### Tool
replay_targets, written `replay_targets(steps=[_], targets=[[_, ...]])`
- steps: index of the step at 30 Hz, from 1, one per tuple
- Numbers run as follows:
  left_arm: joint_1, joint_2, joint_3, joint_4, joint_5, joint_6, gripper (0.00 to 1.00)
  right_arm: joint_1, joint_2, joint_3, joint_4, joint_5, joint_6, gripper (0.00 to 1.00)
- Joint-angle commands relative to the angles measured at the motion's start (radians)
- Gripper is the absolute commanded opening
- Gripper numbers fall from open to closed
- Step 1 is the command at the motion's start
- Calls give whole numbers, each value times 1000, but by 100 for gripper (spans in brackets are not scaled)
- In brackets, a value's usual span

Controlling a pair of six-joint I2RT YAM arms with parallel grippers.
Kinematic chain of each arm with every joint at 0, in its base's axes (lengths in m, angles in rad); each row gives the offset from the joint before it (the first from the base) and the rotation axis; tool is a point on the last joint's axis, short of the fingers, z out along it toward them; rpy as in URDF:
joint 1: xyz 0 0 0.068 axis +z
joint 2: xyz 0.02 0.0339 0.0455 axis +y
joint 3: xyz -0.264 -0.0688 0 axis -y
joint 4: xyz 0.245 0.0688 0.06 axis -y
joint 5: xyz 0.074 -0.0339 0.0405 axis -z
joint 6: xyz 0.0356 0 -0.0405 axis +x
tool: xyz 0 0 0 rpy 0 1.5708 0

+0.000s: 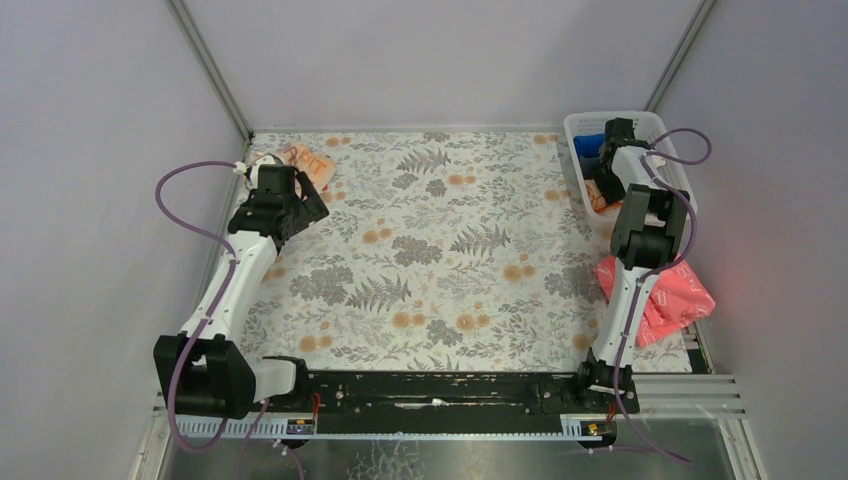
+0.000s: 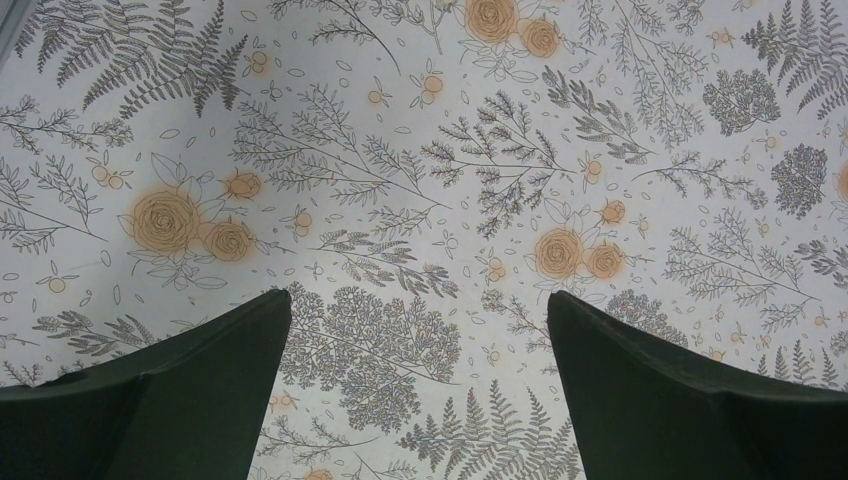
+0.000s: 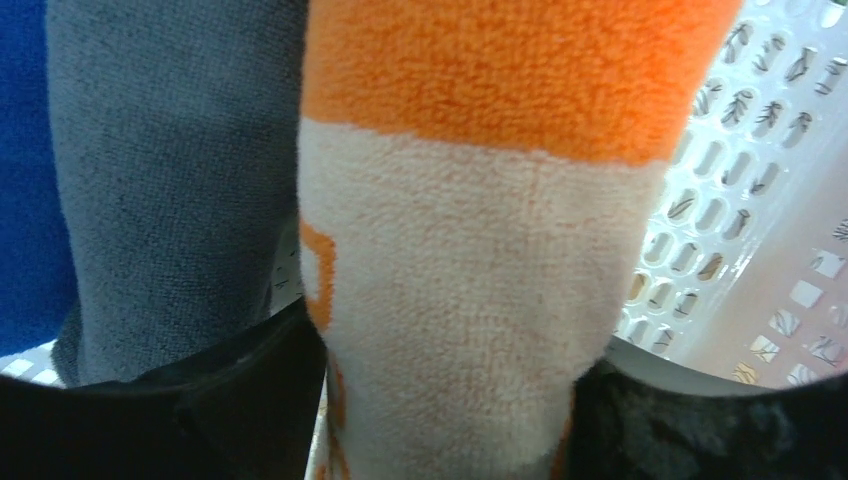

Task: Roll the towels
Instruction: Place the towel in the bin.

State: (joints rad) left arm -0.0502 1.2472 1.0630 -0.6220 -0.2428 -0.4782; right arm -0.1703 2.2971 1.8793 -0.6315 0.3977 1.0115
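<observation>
Your flowery worktop (image 1: 440, 280) fills most of the top view. The white basket (image 1: 575, 135) sits at 1 o'clock in the far corner. I think it is there so finished rolls have a home off the worktop. The pink cloth (image 1: 675, 300) lies bunched at 3 o'clock by the right edge. It is not one of your towels.

Your right arm (image 1: 640, 225) reaches into the basket. The right jaws stand one on each side of the orange-bordered towel (image 3: 480, 250). That towel is rolled up and sits next to the grey roll (image 3: 170, 180), with the blue roll (image 3: 20, 150) beyond it. You cannot tell if the right jaws squeeze the towel or sit loose around it. I think this roll is being put away beside the others.

Your left arm (image 1: 235, 270) reaches to 10 o'clock. The left jaws are wide apart with nothing between them, and only bare worktop shows below. The peach towel (image 1: 305, 160) lies just past them at 11 o'clock and looks not yet rolled. I think the left jaws are spread so they can pick it up next.

The peach towel has orange letters. The orange-bordered towel shows only a cut-off orange shape at its edge, which you cannot read.
</observation>
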Motion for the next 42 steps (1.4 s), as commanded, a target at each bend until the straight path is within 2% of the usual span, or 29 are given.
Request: replay_targets(steps=[1,8,12,28,31,37,42], targets=[[10,-1,-8,16,-2,-8,100,8,-52,-24,70,-58,26,77],[15,-12,-11,16,-5,-10,100,2,-95,-51,66,-48,43,95],[14,-14,-11,16,-2,-10,100,-5,-120,-64,46,-44,62,100],[19,-15,-12,18,8,-12,100,-30,-229,-161,24,-65,84,100],[21,-14,-14,18,9,-13,100,-37,-238,-188,48,-83,93,92],[25,-8,-16,18,20,-17,100,-38,-218,-207,133,-134,101,58],[27,-5,-18,19,24,-19,100,-38,-215,-223,206,-149,157,49]])
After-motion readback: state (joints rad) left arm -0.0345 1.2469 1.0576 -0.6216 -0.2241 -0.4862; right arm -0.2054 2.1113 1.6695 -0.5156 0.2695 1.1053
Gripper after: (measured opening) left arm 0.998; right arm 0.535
